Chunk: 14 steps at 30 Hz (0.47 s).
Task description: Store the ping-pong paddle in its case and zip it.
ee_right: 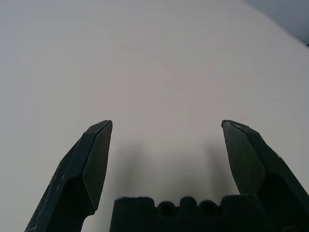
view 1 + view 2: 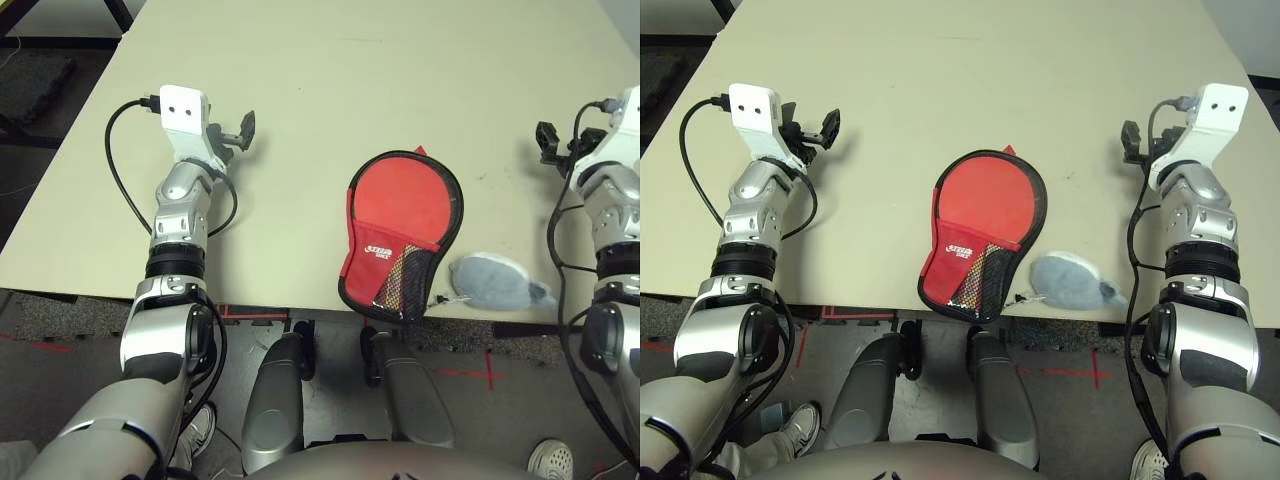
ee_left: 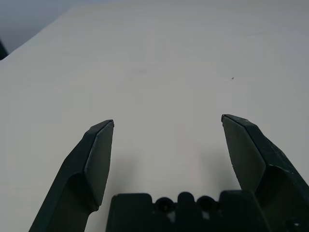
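Both my sets of fingers (image 3: 166,159) (image 1: 166,162) are spread wide, empty, flanking the case (image 2: 985,235) so either can reach it.

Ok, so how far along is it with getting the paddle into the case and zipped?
Likely mostly done: the ping-pong paddle seems inside, as its striped handle shows through the mesh of the case at the table's near edge. In hand: nothing. The left gripper and right gripper sit off to the sides, jaws open. Left: I cannot tell whether the zipper is fully shut.
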Tool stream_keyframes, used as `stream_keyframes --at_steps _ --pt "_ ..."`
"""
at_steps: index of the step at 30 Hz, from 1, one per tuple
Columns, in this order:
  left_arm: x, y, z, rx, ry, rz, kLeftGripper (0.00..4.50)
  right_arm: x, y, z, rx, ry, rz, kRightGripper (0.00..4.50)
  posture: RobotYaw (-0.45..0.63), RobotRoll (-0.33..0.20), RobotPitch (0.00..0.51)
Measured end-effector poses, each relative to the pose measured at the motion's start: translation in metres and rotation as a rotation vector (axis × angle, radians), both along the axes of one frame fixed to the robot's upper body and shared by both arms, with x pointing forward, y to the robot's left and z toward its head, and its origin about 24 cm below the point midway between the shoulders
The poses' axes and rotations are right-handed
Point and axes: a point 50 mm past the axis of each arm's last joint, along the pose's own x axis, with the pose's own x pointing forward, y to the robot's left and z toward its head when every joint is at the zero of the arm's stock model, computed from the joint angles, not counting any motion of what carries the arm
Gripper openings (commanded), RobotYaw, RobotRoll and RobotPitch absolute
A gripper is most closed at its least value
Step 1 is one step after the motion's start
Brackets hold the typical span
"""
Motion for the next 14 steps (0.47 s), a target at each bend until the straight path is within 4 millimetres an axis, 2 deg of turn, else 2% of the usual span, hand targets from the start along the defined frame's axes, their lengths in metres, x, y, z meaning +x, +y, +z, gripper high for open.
stream_keyframes --at_steps 6,10,14 --pt "-0.007 0.014 -0.006 -0.010 -0.025 0.109 4.50 -0.002 -0.005 -0.013 -0.014 0.046 -0.021 4.47 -0.03 0.000 0.280" --pt "-0.017 0.025 -0.022 -0.021 0.002 0.192 4.50 -0.002 -0.006 -0.015 -0.029 0.053 -0.019 4.47 -0.03 0.000 0.274" --pt "-0.023 0.032 -0.024 -0.034 -0.008 0.253 4.50 -0.002 -0.005 -0.016 -0.034 0.054 -0.012 4.47 -0.05 0.000 0.273"
